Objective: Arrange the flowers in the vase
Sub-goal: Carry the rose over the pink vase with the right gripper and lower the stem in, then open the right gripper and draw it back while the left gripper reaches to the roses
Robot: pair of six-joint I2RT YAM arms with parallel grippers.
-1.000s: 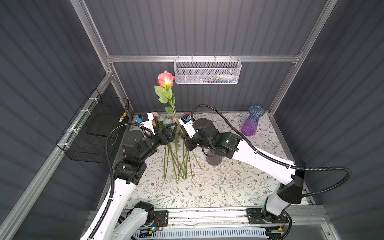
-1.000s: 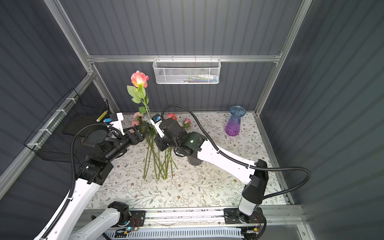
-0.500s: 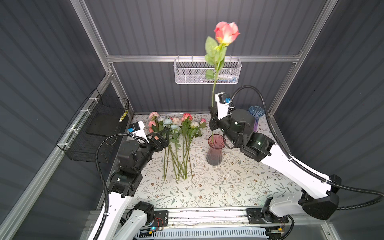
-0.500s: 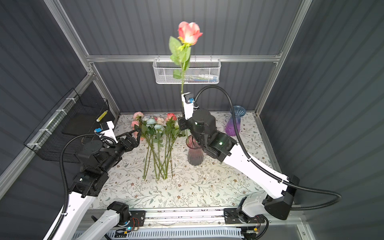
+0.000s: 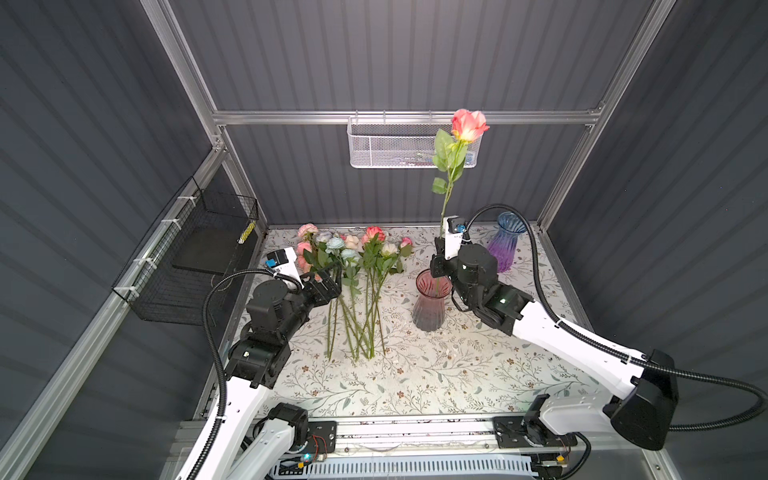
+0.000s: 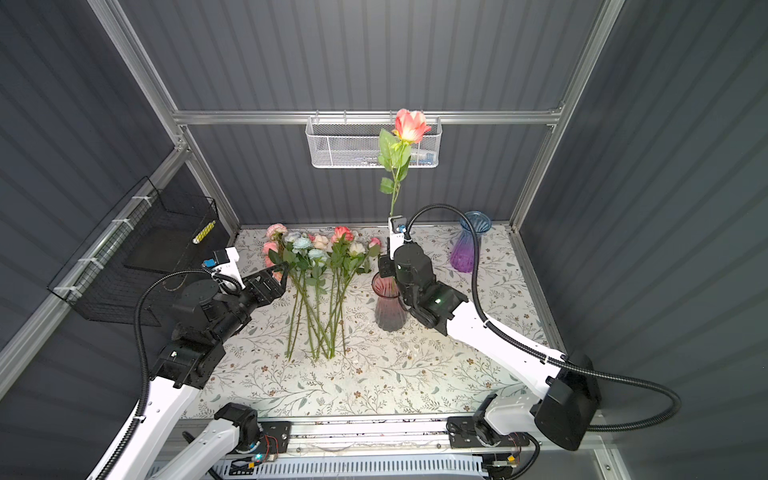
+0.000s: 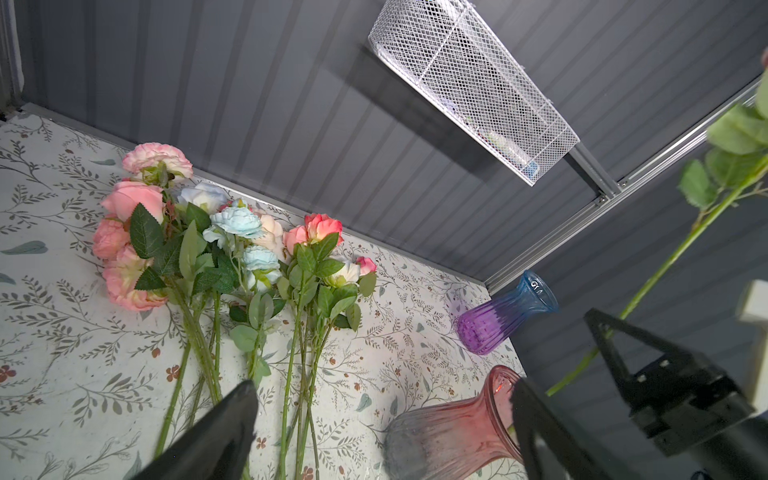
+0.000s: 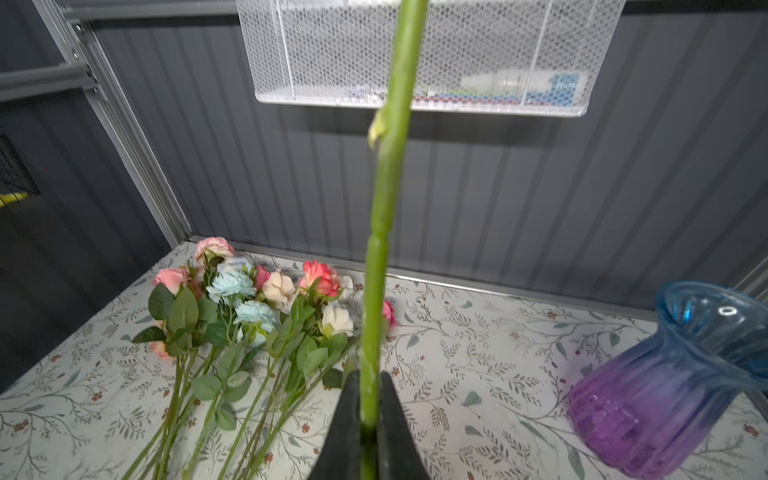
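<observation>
The right pincer (image 8: pixel 365 388) is clamped on the stem of one coral rose (image 5: pixel 467 124), holding it upright over the pink vase (image 5: pixel 428 307) with its lower end at the mouth or just inside. The left pincer (image 5: pixel 329 280) gapes wide and empty beside the other flowers (image 5: pixel 353 262), which all lie on the table (image 5: pixel 415 374). Only setting the rose in and letting go remain.

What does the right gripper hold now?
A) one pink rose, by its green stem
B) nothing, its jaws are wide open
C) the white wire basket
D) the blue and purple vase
A: the jaws of the right gripper are shut on the green stem of the rose, which stands upright with its bloom at the top.
</observation>
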